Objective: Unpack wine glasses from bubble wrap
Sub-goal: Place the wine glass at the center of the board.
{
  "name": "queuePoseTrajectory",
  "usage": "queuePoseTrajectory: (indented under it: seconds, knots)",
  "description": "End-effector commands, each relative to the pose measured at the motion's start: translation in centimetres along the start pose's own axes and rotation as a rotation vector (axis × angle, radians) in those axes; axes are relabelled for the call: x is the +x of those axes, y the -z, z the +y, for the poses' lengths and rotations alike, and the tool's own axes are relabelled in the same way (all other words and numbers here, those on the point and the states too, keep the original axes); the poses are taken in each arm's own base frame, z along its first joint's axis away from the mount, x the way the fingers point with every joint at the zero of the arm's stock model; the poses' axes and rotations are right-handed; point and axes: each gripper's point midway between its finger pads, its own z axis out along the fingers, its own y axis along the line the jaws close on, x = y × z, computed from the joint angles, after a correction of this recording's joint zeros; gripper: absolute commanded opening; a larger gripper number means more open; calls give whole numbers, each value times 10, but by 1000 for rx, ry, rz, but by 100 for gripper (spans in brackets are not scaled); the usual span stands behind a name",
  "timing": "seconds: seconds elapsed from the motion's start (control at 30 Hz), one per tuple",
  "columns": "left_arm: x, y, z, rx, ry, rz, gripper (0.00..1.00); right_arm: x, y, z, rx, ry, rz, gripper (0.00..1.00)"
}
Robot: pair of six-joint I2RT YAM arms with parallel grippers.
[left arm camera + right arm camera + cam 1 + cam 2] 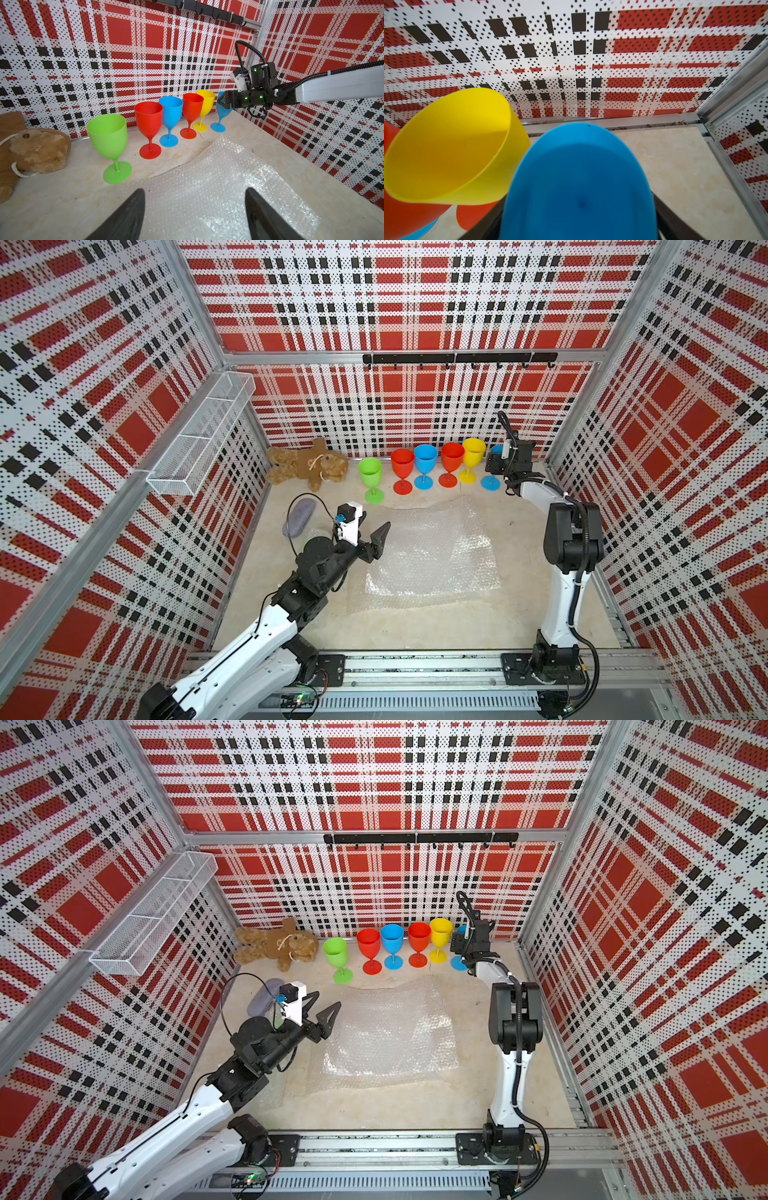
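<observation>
In both top views: six goblets standing upright along back wall, mouths up; bubble wrap lying flat mid-bench.
Left wrist: left gripper hovering over it, fingers spread.
Right wrist: right gripper fingers flanking blue goblet; cannot tell whether gripping.

No lettering, label or number can be read anywhere, though tiny print may be lost to blur.

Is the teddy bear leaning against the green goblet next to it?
Apart. The left wrist view shows a strip of bare table between the teddy bear and the green goblet.
</observation>
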Motion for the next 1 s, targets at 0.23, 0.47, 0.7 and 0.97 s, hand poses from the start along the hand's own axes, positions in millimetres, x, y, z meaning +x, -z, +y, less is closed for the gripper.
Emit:
queuePoseTrajectory:
  seconds: [0.23, 0.47, 0.7, 0.97]
  knots:
    - [4, -2, 8, -22, -10, 9, 78, -4, -2, -4, -5, -1, 0, 100]
    - [1, -1, 15, -49, 1, -1, 79, -41, 24, -1, -30, 2, -72, 100]
    - [-11, 7, 47, -207, 84, -47, 78, -99, 80, 2, -42, -11, -199, 100]
    - [4, 10, 95, -523, 263, 98, 81, -123, 186, 57, -22, 56, -315, 100]
